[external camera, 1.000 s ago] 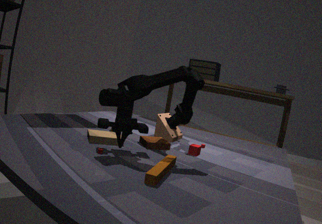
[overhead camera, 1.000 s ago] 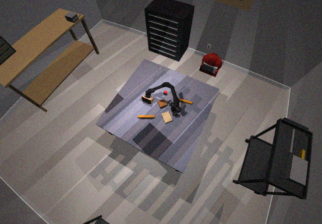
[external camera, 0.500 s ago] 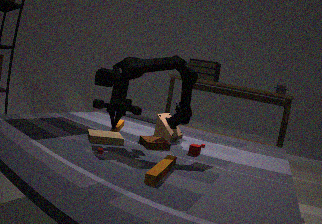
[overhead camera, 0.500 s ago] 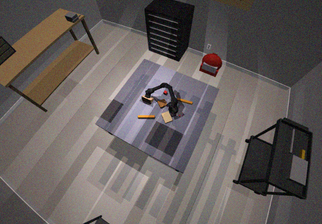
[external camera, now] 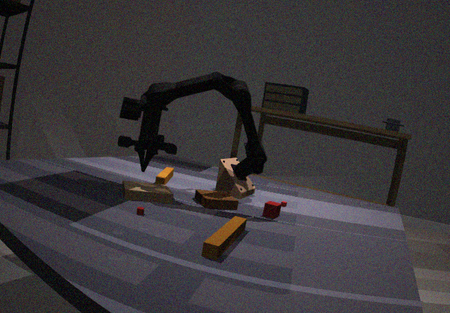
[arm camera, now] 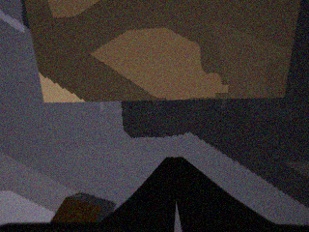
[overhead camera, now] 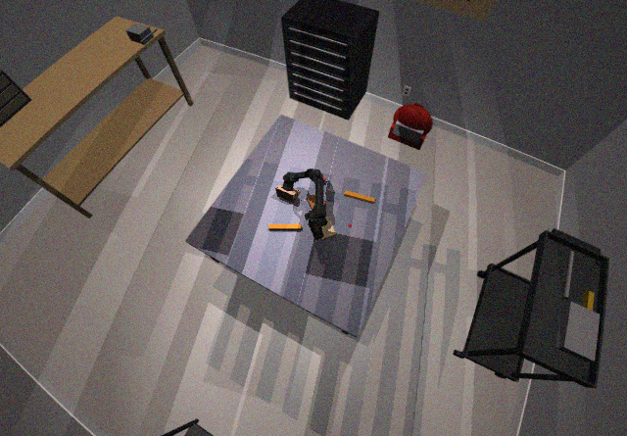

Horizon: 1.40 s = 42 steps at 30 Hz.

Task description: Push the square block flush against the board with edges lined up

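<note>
A light tan slab (overhead camera: 329, 230) (external camera: 147, 195) (arm camera: 261, 63), taken as the board, lies flat on the table. A smaller brown block (overhead camera: 312, 201) (external camera: 218, 202), taken as the square block, lies nearer the arm's base. In the exterior view a gap shows between them. My gripper (external camera: 143, 168) (arm camera: 174, 165) is shut and empty. Its tips hang above the table beside the slab, touching neither part. The wrist view shows the slab's straight edge ahead of the tips and a dark brown piece at lower left, probably the block. The arm covers part of both in the top view.
An orange bar (overhead camera: 360, 197) (external camera: 223, 240) lies to one side, another orange bar (overhead camera: 284, 227) (external camera: 164, 176) to the other. A red cube (external camera: 271, 209) and a small red cube (external camera: 283, 203) lie near the base. Another small red cube (overhead camera: 350, 225) (external camera: 140, 211) lies near the slab.
</note>
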Motion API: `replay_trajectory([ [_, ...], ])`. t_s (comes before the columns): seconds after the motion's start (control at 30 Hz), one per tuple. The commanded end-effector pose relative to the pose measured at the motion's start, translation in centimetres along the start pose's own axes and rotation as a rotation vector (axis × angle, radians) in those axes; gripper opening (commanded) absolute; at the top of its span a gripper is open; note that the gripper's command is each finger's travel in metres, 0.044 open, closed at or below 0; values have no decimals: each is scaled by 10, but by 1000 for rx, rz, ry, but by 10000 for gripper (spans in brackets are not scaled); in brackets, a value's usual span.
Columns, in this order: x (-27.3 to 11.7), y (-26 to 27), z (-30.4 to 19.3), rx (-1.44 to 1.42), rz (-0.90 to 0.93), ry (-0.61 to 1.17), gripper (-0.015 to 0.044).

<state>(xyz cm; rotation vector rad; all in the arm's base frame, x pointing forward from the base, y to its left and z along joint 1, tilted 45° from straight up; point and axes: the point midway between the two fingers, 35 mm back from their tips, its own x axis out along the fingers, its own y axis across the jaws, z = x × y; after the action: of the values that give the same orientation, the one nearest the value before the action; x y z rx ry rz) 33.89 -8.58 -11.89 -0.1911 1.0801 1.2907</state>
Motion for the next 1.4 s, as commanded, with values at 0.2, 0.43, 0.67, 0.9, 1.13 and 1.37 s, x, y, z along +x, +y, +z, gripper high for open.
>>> replay_trajectory([
  [0.2,51,5,1,1,20,0,0],
  [0.43,51,5,5,1,20,0,0],
  [0.67,51,4,11,1,20,0,0],
  [0.9,51,4,18,1,19,0,0],
  [1.13,51,4,24,1,20,-1,0],
  [1.37,51,4,30,1,20,-1,0],
])
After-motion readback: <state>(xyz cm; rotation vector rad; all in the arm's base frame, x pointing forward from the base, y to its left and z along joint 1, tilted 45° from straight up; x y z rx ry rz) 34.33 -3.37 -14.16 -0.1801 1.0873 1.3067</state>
